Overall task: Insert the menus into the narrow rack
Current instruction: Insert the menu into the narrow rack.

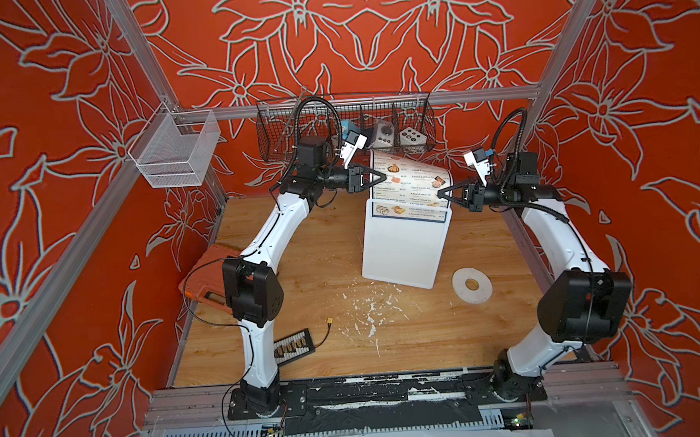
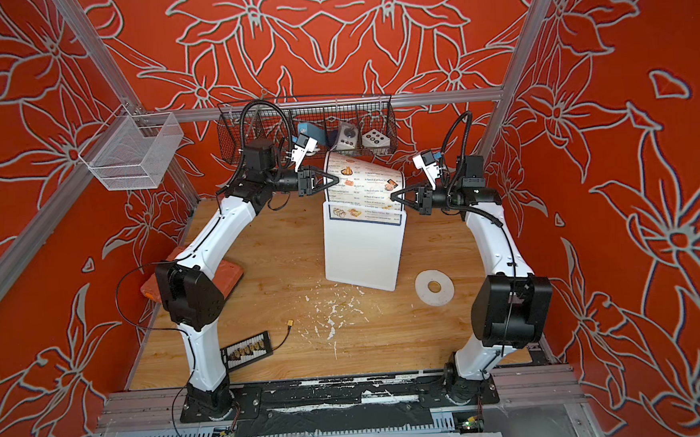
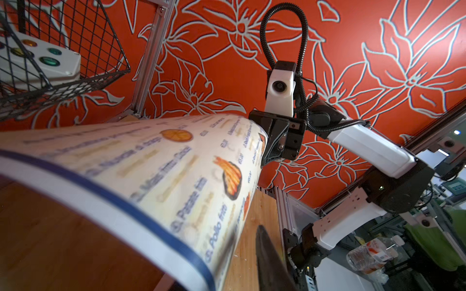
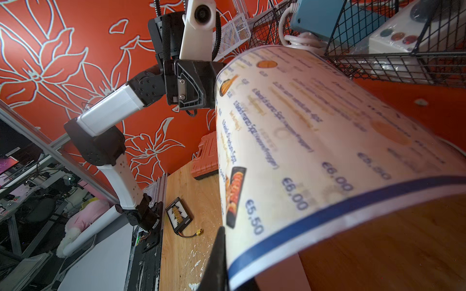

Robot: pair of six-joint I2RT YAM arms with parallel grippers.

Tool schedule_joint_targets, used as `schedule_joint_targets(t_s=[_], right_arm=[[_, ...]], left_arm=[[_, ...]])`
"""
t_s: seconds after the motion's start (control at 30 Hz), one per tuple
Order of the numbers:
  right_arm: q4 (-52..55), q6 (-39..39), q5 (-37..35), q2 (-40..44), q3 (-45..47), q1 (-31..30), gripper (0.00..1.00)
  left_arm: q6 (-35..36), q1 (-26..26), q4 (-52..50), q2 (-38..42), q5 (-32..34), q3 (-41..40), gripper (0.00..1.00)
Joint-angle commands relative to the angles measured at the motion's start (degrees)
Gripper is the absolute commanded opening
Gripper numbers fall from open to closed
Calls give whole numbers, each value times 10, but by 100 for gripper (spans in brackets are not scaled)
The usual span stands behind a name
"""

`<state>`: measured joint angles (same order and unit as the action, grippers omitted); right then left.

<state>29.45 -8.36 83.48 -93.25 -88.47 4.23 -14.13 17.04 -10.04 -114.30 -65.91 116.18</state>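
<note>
Menu (image 1: 414, 174) is bowed, long axis up-down, in line with the rack (image 1: 400, 252) standing upright on the worktop (image 1: 304, 314). Its bottom short edge sits inside the rack's top mouth, with most of the sheet outside and arching toward the far wall. Left jaws are closing on the menu's left long edge, right jaws are pinched shut on its right long edge, opposite each other just above the mouth. My read: feed must run straight down along the rack's axis, both sides together, or the sheet skews and jams.
</note>
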Motion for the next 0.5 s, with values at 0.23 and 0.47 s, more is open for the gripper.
schedule_joint_targets(t_s=[0.23,0.47], right_arm=[[-130,133,-20,13,-18,-3,27],[-244,262,-37,1,-5,-4,29]], left_arm=[[11,2,20,-12,-26,17,7],[30,5,0,-23,-32,31,3]])
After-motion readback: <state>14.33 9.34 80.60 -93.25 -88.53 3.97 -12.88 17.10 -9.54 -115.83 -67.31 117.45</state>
